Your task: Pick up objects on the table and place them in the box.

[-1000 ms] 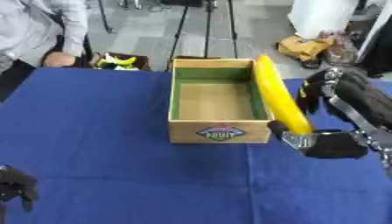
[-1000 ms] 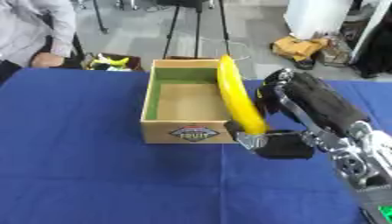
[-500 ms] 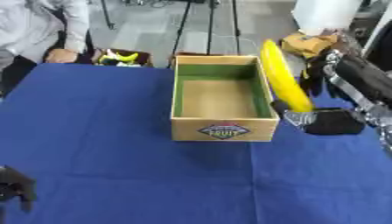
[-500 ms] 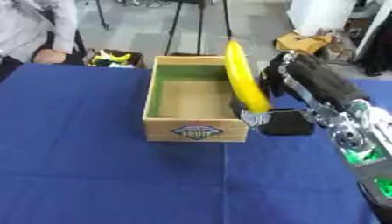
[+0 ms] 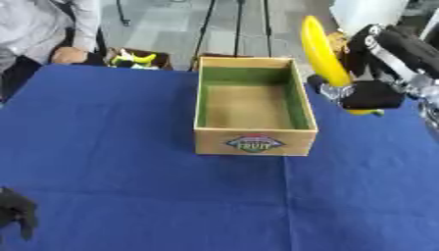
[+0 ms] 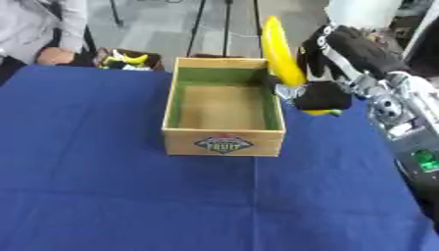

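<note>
Right hand curled round a banana, held nearly upright just beside the right wall of the box, above the blue table. Box open, lined green, labelled on the near side. Left hand at the lower left corner, fingers not discernible.

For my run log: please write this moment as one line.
right hand: shut on banana | banana: raised beside box right wall, outside | box: holds nothing visible | left hand: idle, lower left corner
</note>
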Robot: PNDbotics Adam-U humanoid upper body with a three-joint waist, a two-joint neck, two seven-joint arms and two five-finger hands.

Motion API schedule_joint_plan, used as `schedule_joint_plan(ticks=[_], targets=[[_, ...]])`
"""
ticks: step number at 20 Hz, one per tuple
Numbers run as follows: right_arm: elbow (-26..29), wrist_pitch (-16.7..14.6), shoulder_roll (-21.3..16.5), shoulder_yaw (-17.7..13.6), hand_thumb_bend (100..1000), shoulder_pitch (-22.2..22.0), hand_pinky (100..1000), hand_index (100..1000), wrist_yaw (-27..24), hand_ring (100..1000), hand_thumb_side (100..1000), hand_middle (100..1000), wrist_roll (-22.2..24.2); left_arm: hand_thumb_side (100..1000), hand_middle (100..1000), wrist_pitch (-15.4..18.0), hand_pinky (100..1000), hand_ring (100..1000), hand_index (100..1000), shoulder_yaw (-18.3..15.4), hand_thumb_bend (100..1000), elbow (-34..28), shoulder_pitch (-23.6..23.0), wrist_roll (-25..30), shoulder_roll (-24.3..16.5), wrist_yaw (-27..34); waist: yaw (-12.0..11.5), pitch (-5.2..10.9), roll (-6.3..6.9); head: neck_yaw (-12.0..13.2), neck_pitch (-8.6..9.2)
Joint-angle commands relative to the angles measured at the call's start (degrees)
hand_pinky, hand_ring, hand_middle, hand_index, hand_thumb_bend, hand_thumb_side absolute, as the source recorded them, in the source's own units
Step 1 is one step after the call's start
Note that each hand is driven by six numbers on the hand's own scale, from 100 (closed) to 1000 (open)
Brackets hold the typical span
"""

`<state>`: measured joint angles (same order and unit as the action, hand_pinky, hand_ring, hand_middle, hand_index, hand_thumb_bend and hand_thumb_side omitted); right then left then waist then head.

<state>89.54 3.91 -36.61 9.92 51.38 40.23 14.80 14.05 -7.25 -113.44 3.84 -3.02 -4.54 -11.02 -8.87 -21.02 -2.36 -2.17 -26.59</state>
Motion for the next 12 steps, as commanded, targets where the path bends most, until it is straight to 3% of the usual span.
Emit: schedule_joint_plan(ticks=[1,12], targets=[[-2.58,-0.11,-1.4,-1.05,307,2.62,231,395,0.29,395,614,288,-0.81,1000,365,0.09,180,324,475,0.21,100,-1.16,0.36,0.32,-0.84,-0.34,-0.34,0.76,-0.06,-0.32,0.46],[-13.08,-0.33,1.1,-1.97,298,9.33,227,391,3.92,393,616,285,-3.37,1000,365,0.2,180,324,475,0.51,100,-1.16,0.59,0.72,-0.8,-0.66,-2.64,-0.34,-1.04,-1.82,1.69]])
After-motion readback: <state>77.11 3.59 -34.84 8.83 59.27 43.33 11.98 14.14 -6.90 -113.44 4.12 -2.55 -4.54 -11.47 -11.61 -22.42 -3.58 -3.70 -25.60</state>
